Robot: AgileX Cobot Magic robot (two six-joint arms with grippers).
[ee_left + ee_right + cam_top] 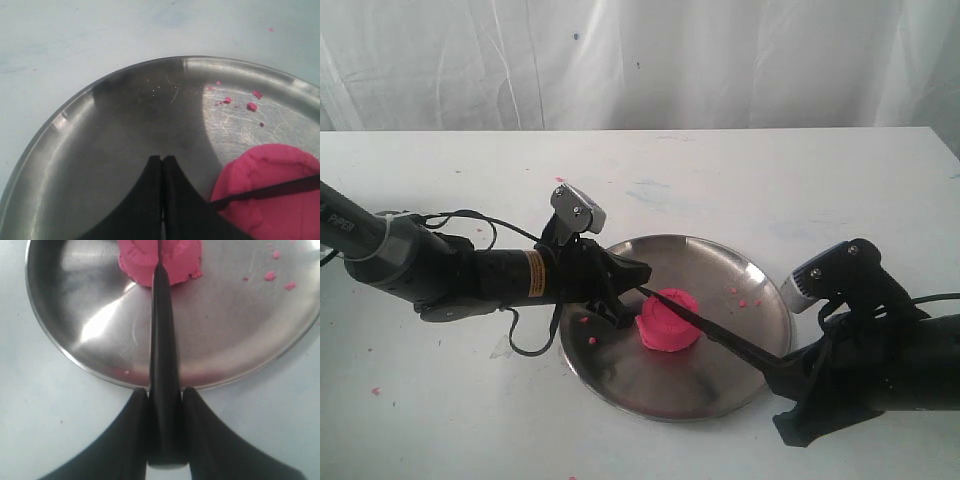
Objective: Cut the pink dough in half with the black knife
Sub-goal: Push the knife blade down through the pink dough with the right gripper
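Note:
The pink dough (668, 322) sits as one round puck on the steel plate (720, 260). The black knife (720, 338) lies across the dough's top, its blade pressed into it. My right gripper (788, 385) is shut on the knife's handle at the plate's near right rim. In the right wrist view the knife (162, 340) runs from my right gripper (165, 392) into the middle of the dough (137, 262). My left gripper (642, 272) is shut and empty, just left of the dough. In the left wrist view the left gripper (162, 159) hovers over the plate (125, 115), beside the dough (272, 215) and the blade (285, 188).
Small pink crumbs (745, 296) lie on the plate's right part, with crumbs (252, 105) also in the left wrist view. A few more specks (376, 391) dot the white table. A white curtain (640, 60) hangs behind the table.

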